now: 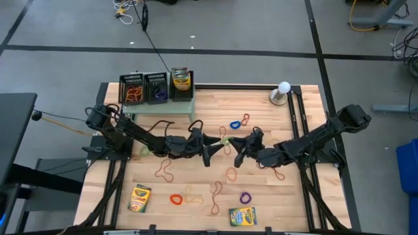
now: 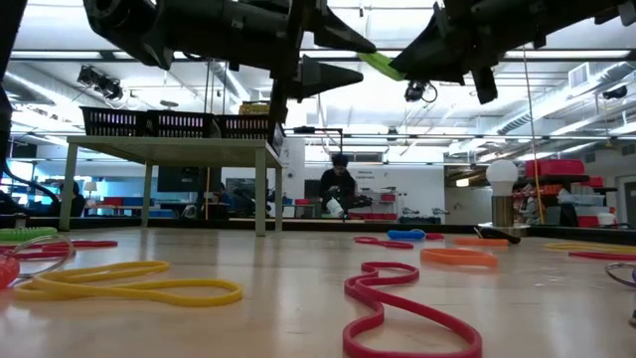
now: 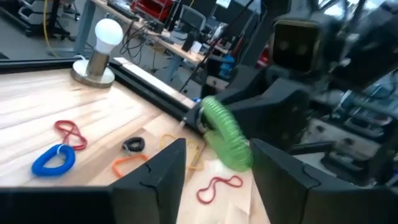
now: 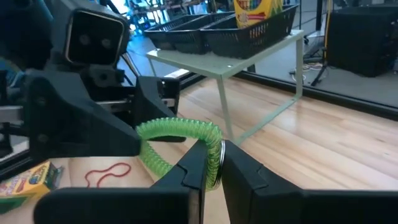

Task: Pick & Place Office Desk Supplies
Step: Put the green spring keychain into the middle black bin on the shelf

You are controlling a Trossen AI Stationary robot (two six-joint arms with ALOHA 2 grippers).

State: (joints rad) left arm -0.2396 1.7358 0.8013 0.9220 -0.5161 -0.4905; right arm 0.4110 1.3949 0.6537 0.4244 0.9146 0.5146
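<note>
Green coil band (image 4: 180, 134) held in the air between the two pincers, above mid-desk.

Closest to the right wrist camera, the right pincer (image 4: 213, 163) is pinched shut on one end of the band. The band runs lengthwise left toward the left pincer (image 3: 217, 163), whose fingers stand apart with the band's free end just ahead of them. The left arm looks placed to take it; trays (image 1: 145, 86) wait on the far-left stand (image 1: 186, 99).

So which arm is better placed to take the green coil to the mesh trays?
Left. The left tool, open, faces the green coil, and the mesh trays stand on its side. The right tool grips the coil.
</note>
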